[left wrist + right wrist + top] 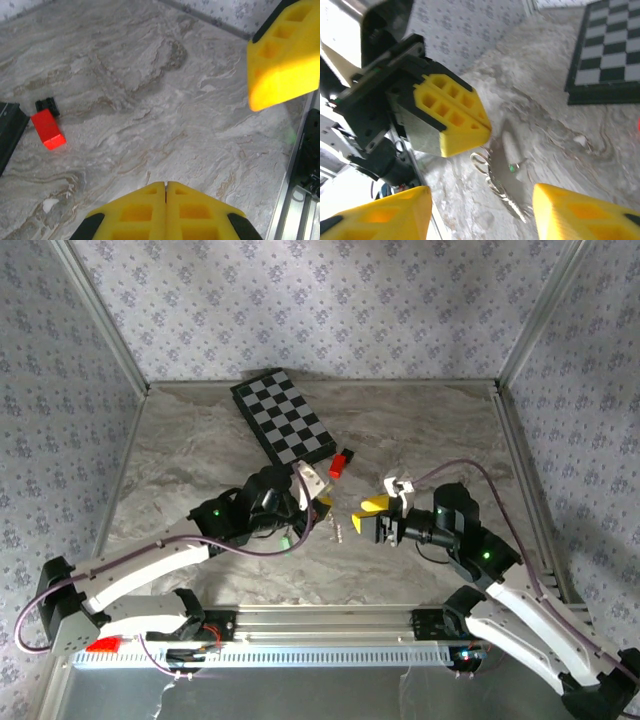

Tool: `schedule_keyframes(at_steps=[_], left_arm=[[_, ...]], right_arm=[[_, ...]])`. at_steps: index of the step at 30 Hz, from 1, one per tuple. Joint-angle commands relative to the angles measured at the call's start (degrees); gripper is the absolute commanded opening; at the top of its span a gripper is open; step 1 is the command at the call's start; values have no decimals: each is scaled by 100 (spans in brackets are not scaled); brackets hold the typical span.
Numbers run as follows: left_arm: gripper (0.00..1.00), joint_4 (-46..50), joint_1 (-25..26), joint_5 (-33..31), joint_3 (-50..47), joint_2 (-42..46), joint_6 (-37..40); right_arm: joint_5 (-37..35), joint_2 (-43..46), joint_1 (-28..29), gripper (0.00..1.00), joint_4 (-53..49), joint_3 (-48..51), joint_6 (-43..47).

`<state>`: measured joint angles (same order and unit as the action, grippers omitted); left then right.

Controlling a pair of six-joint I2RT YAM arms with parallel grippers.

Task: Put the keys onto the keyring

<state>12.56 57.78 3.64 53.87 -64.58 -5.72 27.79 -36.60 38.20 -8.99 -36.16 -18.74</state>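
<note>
The keyring [501,193], a thin silvery chain-like loop, hangs well above the marble table [200,460] from the tips of my left gripper [487,129]. That gripper is shut, and the loop's top end looks pinched between its yellow fingers. A tiny key [511,168] with a green head lies apart from the chain. My right gripper [482,192] is open, its yellow fingers still short of the keyring, touching nothing. From above, the keyring [336,531] glints between the left gripper [322,502] and right gripper [365,515]. In the left wrist view the left gripper [165,184] hides the loop.
A checkerboard [285,418] lies at the back centre, with a red-and-black block [337,467] just in front of it. The block [47,130] shows behind and slightly right of my left fingers. Patterned walls enclose the table; an aluminium rail [320,618] runs along the near edge.
</note>
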Motion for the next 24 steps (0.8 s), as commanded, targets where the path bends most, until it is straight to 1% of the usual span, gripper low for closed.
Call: schedule_keyframes(at_steps=[1,6,9,12,17,24], left_arm=[[0,-598,46,91,31,265,215],[0,-1126,67,239,-60,509,230],[0,-1405,68,373,-97,610,207],[0,-1747,67,526,-162,671,121],[0,-2183,93,873,-270,770,1],[0,-2713,128,1379,-434,899,-116]], right_arm=[[206,172,83,47,284,-137,94],[187,265,152,38,357,-139,179],[132,335,231,35,607,-42,104],[82,356,352,35,1092,162,-67],[-132,440,599,33,1114,173,87],[-143,640,775,29,1263,214,139]])
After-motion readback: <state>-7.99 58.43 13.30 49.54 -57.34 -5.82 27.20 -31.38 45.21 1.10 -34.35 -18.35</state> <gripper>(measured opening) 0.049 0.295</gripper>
